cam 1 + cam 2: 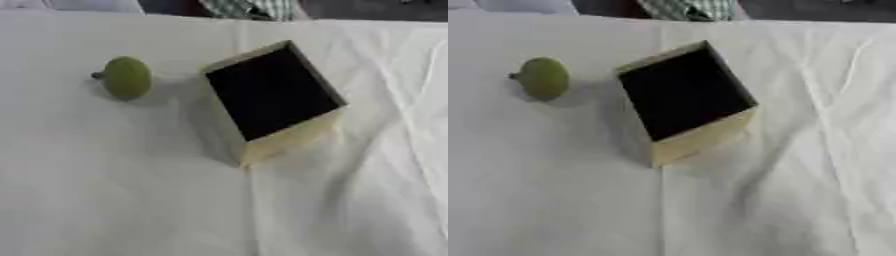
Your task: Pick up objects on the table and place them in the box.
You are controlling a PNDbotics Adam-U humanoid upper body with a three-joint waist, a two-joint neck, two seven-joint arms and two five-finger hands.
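The round, smooth green fruit-like object with a short dark stem (128,77) lay on the white cloth-covered table (105,190), toward its far left edge, just beside the open pale wooden box with a dark interior (273,95), which sat turned askew near the middle. Neither hand showed, so finger state could not be told. Likely risks: the round object could roll when touched, and the cloth's folds could shift the light-looking box if nudged. No brand, label or writing was readable on any of the 2 things.

Creased white tablecloth (131,200) — green checked cloth (249,9) at far edge
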